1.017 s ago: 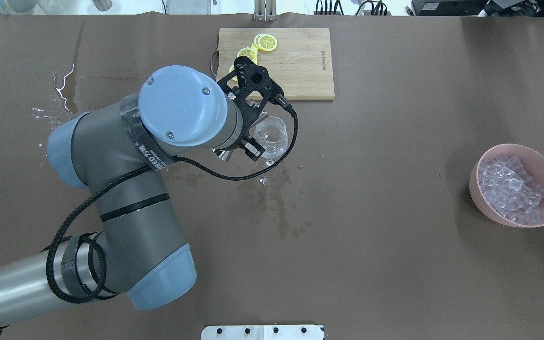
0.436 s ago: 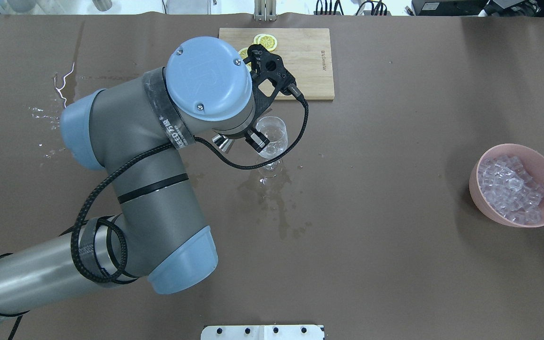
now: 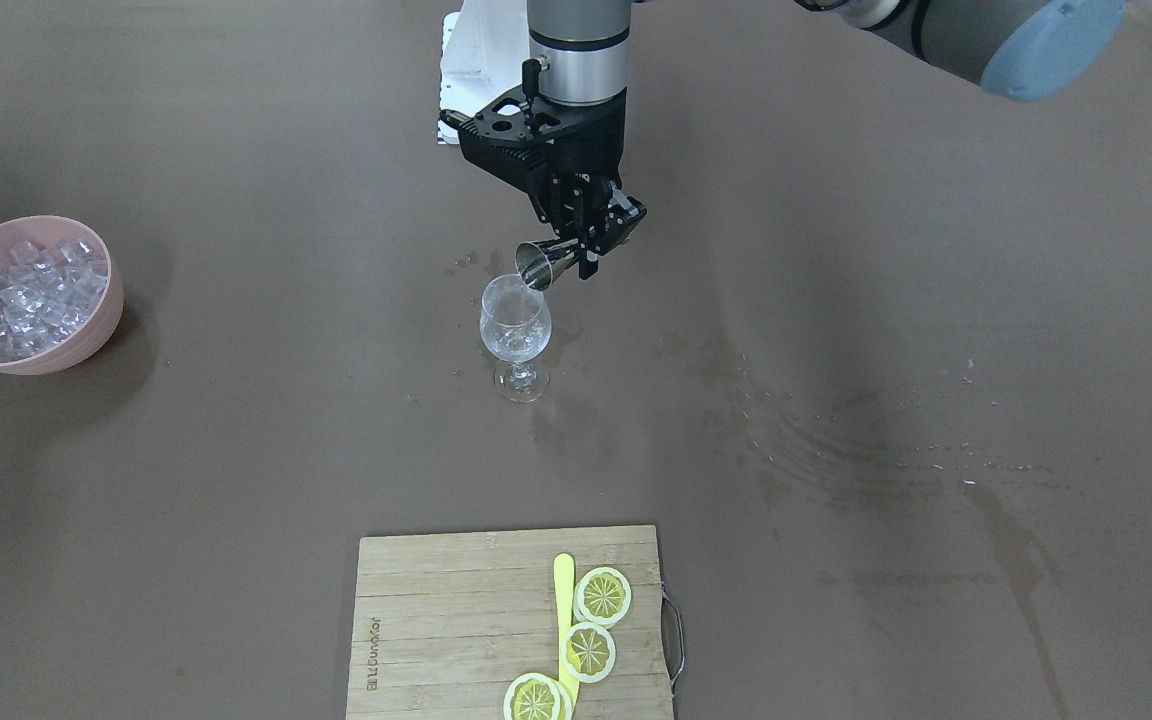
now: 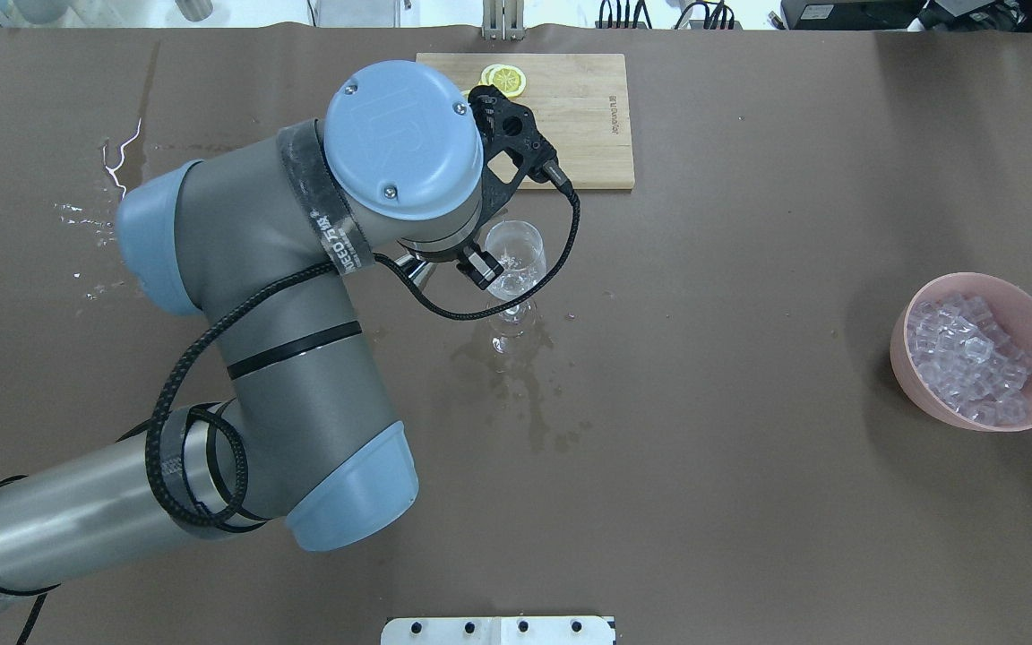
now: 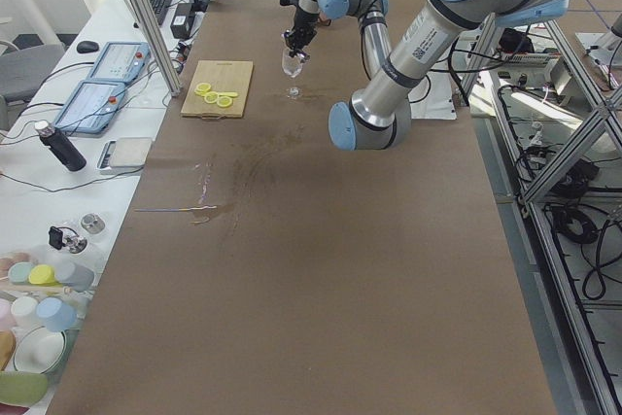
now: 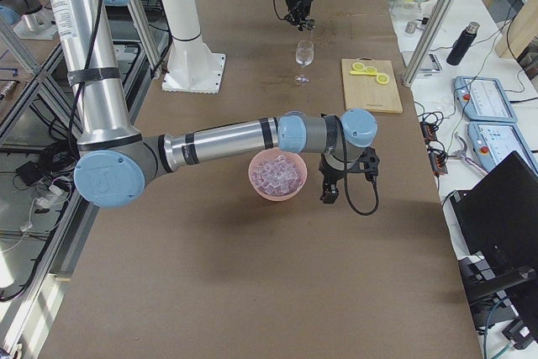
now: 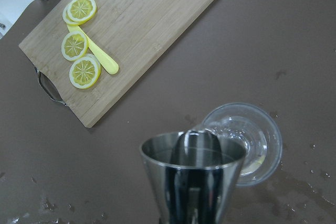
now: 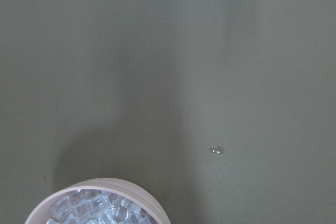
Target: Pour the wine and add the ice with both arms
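1. Pouring is the step in hand. At upper centre of the front view, the left gripper [image 3: 588, 250] is clamped on a steel jigger [image 3: 537, 267], which is tipped with its mouth at the upper rim of the glass [image 3: 515, 328].
2. The glass stands upright at mid-table, and its bowl seems to hold a little clear liquid. In the left wrist view the jigger's lip overlaps the rim, so the aim looks right.
3. To do it well, I judge the tilt should grow slowly, with the lip just inside the rim and not touching it. A knock on so tall and narrow-footed a glass could tip it.
4. Wet patches [image 3: 786, 430] near the foot and at the right of the front view suggest spills come easily here. A steady wrist would help, and so would a pause for the last drops before drawing away.
5. The ice [image 3: 28, 288] lies heaped in a pink bowl [image 3: 108, 300] at the left edge of the front view, well apart from the glass. None shows in the glass.
6. The right gripper [image 6: 328, 193] hangs just beside that bowl in the right side view. No picture shows whether its fingers are apart or together, so I cannot tell.
7. A board [image 3: 456, 600] with lemon slices [image 3: 603, 595] lies at the bottom of the front view, away from the pour.
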